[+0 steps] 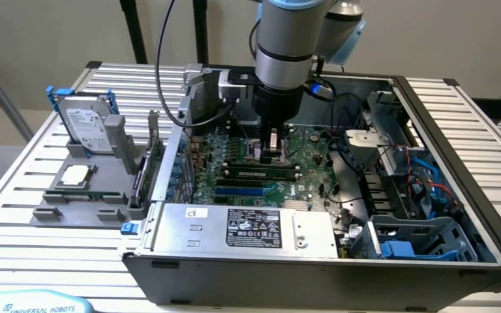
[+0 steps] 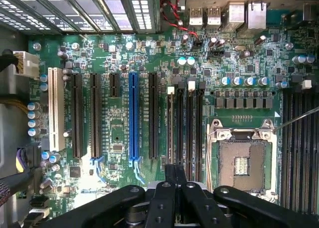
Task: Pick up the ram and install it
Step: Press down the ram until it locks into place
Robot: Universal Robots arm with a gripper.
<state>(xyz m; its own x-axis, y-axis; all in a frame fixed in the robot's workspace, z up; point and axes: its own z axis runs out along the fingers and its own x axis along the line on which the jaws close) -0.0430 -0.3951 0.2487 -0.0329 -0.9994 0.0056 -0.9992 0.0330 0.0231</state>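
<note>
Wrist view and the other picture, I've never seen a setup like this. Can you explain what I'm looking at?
This is a robot arm working over an open computer case that stands on a slatted table. The exterior view comes from a camera standing apart from the arm. The wrist view comes from a camera on the arm itself, looking past its black hand at the green motherboard inside the case. On the exterior view's left, a grey holder carries a hard drive and a square processor chip. The hand does not hold the ram.
</note>
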